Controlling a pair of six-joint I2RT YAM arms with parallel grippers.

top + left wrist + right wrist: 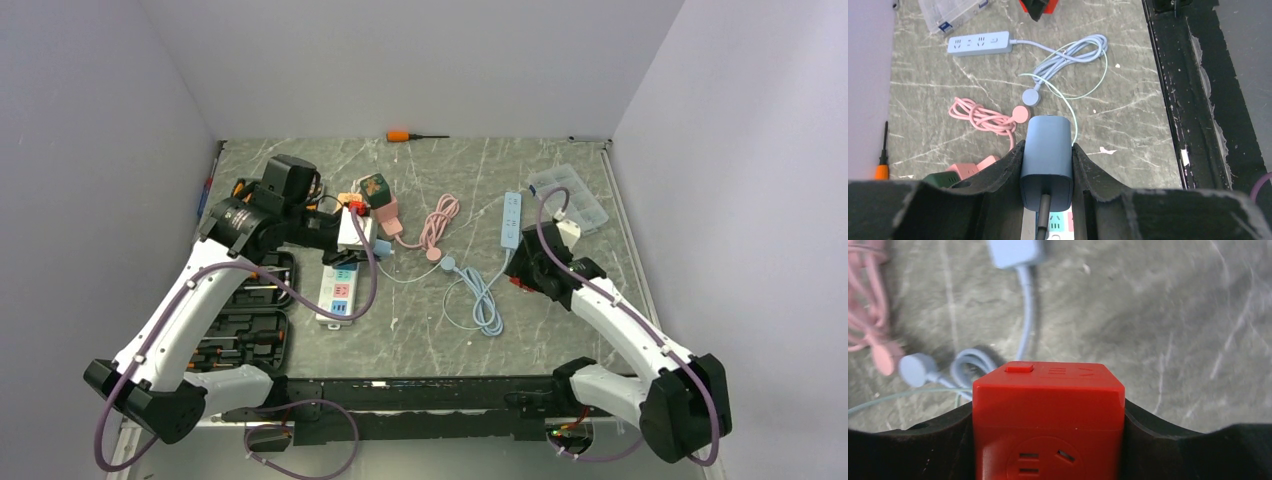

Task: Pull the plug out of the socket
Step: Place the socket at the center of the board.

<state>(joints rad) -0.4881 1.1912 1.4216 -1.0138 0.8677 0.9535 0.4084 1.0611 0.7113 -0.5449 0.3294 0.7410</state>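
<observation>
Blue plug [1047, 135]: we see our left gripper [1048, 148] closed on its sides.
Red cube socket [1048, 390]: our right gripper [1048, 410] clamps it.

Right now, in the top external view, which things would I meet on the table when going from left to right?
Black tool case → white power strip → pink cable → light blue power strip → clear plastic box.
</observation>
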